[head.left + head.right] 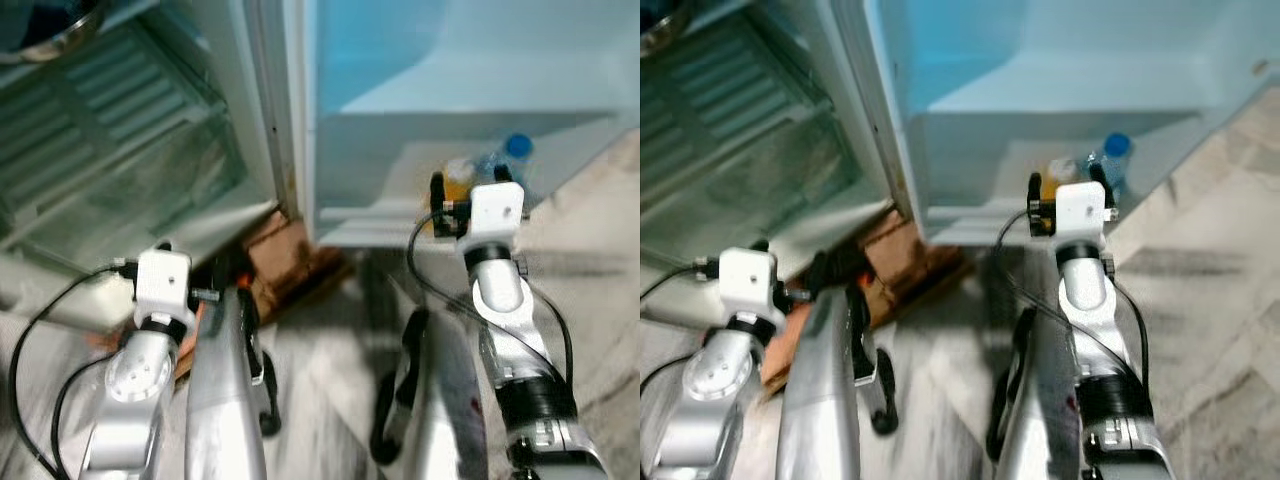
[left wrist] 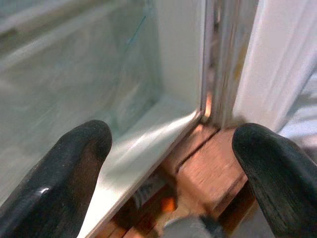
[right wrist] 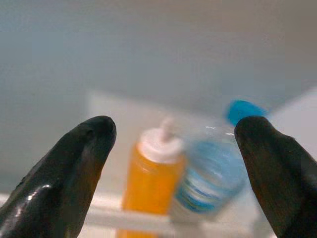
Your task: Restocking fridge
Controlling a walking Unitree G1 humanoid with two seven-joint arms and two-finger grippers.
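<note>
Orange bottle (image 3: pixel 151 173) and blue-capped water bottle (image 3: pixel 213 171) stand touching in the fridge door shelf (image 1: pixel 380 215), before my spread right pincer (image 3: pixel 173 163). Stocking step; next I judge withdrawal. Left pincer (image 2: pixel 171 163) spread, idle.

1. The two eye views look down from the head, sharing the fridge (image 1: pixel 200 150) at top, the open door (image 1: pixel 420 120), and both arms below.
2. The left wrist view faces the fridge's lower corner from close by.
3. The right wrist view looks closely at the orange bottle (image 3: pixel 151 173) and water bottle (image 3: pixel 213 173), which the eye views show right of centre.
</note>
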